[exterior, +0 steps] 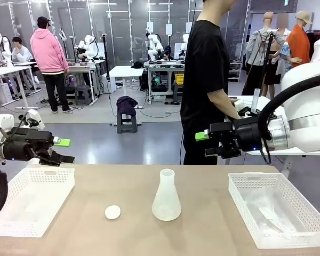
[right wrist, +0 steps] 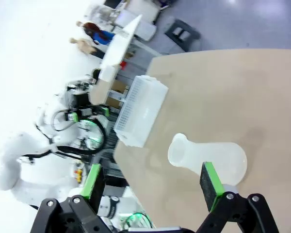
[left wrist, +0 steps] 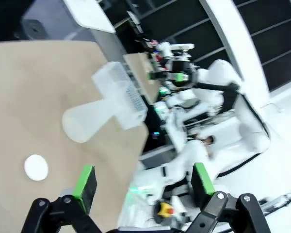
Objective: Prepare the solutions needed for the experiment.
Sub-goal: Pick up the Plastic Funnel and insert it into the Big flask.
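A frosted white conical flask (exterior: 166,196) (left wrist: 87,119) (right wrist: 208,158) stands upright at the table's middle. A small white round cap (exterior: 112,212) (left wrist: 36,167) lies just left of it. No yellow solution is visible; any liquid is out of view. My left gripper (exterior: 64,151) (left wrist: 143,184) hovers open and empty above the far left table edge, over the left basket. My right gripper (exterior: 205,144) (right wrist: 153,183) hangs open and empty beyond the far edge, right of centre, well above the flask.
A white mesh basket (exterior: 29,200) (right wrist: 138,111) sits at the left. Another basket (exterior: 304,234) (left wrist: 119,94) at the right holds clear plastic bags. A person in a black shirt (exterior: 205,69) stands across the table, turned toward a side bench.
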You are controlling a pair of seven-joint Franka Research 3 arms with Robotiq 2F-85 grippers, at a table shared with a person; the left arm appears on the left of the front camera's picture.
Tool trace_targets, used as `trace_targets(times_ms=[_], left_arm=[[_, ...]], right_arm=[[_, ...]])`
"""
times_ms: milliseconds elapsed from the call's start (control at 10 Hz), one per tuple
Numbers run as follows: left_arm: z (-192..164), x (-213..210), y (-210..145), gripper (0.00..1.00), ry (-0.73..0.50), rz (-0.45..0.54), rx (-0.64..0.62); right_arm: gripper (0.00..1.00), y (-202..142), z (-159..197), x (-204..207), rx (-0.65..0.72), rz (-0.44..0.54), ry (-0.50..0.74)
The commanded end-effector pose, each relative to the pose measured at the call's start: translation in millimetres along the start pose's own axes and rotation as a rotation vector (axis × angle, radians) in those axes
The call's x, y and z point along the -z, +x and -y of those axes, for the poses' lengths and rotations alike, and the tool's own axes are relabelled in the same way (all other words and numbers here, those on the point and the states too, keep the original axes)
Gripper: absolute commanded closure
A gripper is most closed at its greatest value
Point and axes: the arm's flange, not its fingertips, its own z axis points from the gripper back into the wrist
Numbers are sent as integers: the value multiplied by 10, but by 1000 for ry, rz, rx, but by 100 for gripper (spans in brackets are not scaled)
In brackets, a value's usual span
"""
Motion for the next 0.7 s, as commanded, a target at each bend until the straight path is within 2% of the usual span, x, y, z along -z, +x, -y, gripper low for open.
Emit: trace_targets(times_ms=[0,300,600], left_arm=[[-310,37,196,0,-62,-3,-121],[-334,10,190,0,-154,7,-198],[-350,-46,133,0,-182,-37,-285]], right_arm=[[0,73,356,173,28,-4,34],[0,18,480,200,82,8,190],[0,27,553,171,132,21,204]])
